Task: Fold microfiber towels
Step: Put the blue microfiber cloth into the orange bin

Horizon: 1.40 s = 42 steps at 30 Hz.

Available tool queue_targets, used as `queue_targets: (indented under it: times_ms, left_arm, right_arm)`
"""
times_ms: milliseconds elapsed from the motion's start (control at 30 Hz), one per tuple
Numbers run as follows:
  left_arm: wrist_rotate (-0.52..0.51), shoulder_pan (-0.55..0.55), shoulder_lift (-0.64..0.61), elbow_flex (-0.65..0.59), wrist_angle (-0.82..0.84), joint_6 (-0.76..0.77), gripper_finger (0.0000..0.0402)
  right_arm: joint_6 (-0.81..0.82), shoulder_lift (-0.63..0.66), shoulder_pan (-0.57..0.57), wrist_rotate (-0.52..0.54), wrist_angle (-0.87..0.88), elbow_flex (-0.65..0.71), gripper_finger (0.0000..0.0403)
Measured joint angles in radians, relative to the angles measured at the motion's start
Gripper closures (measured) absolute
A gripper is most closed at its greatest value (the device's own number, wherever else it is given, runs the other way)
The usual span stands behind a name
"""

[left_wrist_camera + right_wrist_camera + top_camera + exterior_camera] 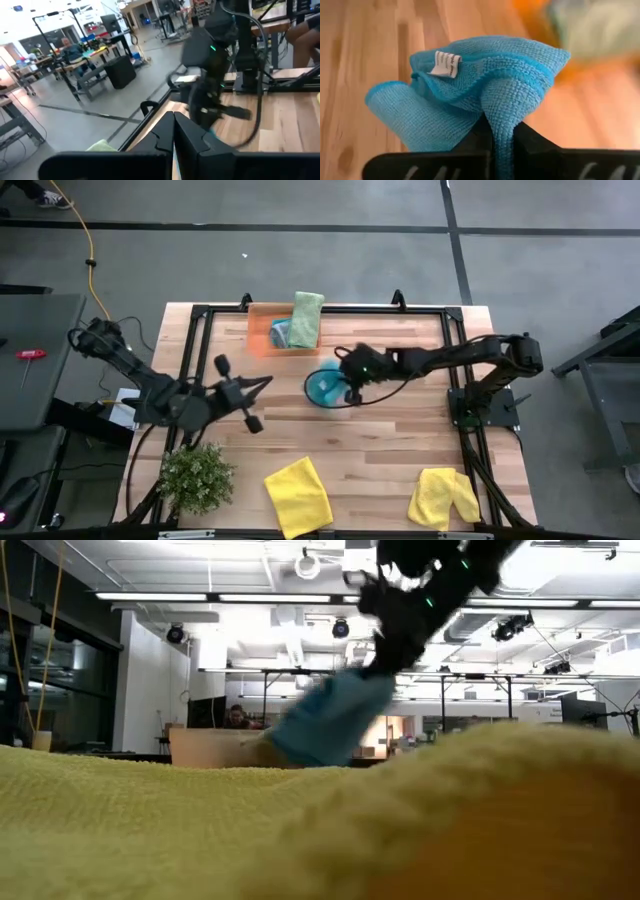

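A teal-blue microfiber towel (pixel 323 386) (pixel 330 720) (pixel 470 85) is bunched up at mid-table, with my right gripper (pixel 348 387) (pixel 502 145) shut on it. Two yellow towels (pixel 298 496) (pixel 443 498) lie flat near the table's front edge; one fills the foreground of the low view (pixel 200 830). A light green towel (pixel 306 318) and another bluish cloth (pixel 280 333) lie on the orange tray (pixel 258 330) at the back. My left gripper (pixel 262 383) (pixel 173 145) hovers shut and empty left of the teal towel. My right gripper pinches a bunched fold of the teal towel (pixel 501 120) between its two fingers, several layers thick. The fingers slant down from the table's right side. The towel bulges ahead of the fingers, its white label (pixel 445 64) showing; whether its lower end rests on the table is hidden.
A small bushy plant (pixel 195 477) stands at the front left corner. A black frame (pixel 330 310) runs around the work area. Bare wood (pixel 370 450) lies between the teal towel and the yellow towels.
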<state>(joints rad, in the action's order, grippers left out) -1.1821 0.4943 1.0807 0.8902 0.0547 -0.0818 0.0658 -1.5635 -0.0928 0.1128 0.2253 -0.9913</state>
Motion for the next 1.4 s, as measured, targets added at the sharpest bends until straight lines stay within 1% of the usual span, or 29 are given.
queue_targets:
  times_ms: [67,133,267,333,433,533,667,733,800,900,933,1000,1067,1233,1400]
  left_arm:
    - [-0.052,0.043,0.002,0.000,0.001,0.001,0.0402]
    - [-0.087,0.074,0.018,-0.001,0.002,0.000,0.0401]
    - [-0.150,0.098,0.042,-0.002,-0.002,-0.047,0.0401]
    - [-0.180,0.099,0.043,-0.002,-0.002,-0.049,0.0401]
    - [-0.193,0.098,0.043,-0.002,-0.003,-0.044,0.0401]
    - [-0.217,0.099,0.044,-0.001,-0.008,-0.035,0.0401]
    - [-0.308,0.120,0.044,-0.002,-0.008,0.018,0.0401]
    - [-0.325,0.149,0.044,-0.002,-0.007,0.022,0.0401]
    - [-0.332,0.184,0.044,-0.002,-0.015,0.000,0.0402]
    - [-0.376,0.228,0.044,-0.001,-0.058,-0.055,0.0402]
    - [-0.383,0.240,0.044,-0.001,-0.066,-0.065,0.0401]
    - [-0.385,0.256,0.044,-0.001,-0.067,-0.068,0.0402]
    - [-0.385,0.263,0.045,-0.001,-0.070,-0.068,0.0402]
    - [-0.385,0.256,0.045,-0.001,-0.075,-0.068,0.0401]
    - [-0.377,0.230,0.044,-0.001,-0.076,-0.068,0.0401]
  right_arm:
    - [-0.088,-0.007,-0.011,-0.013,0.002,-0.066,0.0400]
    - [-0.163,-0.026,-0.023,-0.048,0.011,-0.136,0.0401]
    - [-0.289,-0.115,-0.046,-0.128,0.083,-0.301,0.0401]
    - [-0.351,-0.183,-0.054,-0.156,0.128,-0.397,0.0402]
    - [-0.469,-0.300,-0.066,-0.193,0.211,-0.555,0.0402]
    - [-0.563,-0.423,-0.087,-0.202,0.287,-0.728,0.0402]
    - [-0.599,-0.581,-0.140,-0.200,0.353,-0.960,0.0402]
    - [-0.619,-0.657,-0.164,-0.200,0.378,-1.072,0.0402]
    - [-0.649,-0.731,-0.187,-0.197,0.406,-1.183,0.0403]
    - [-0.695,-0.837,-0.216,-0.198,0.417,-1.347,0.0403]
    - [-0.697,-0.862,-0.225,-0.198,0.394,-1.369,0.0403]
    - [-0.705,-0.864,-0.242,-0.192,0.258,-1.312,0.0403]
    - [-0.718,-0.868,-0.258,-0.175,0.203,-1.273,0.0403]
    - [-0.694,-0.870,-0.295,-0.105,0.205,-1.220,0.0403]
    - [-0.689,-0.870,-0.318,-0.091,0.277,-1.217,0.0403]
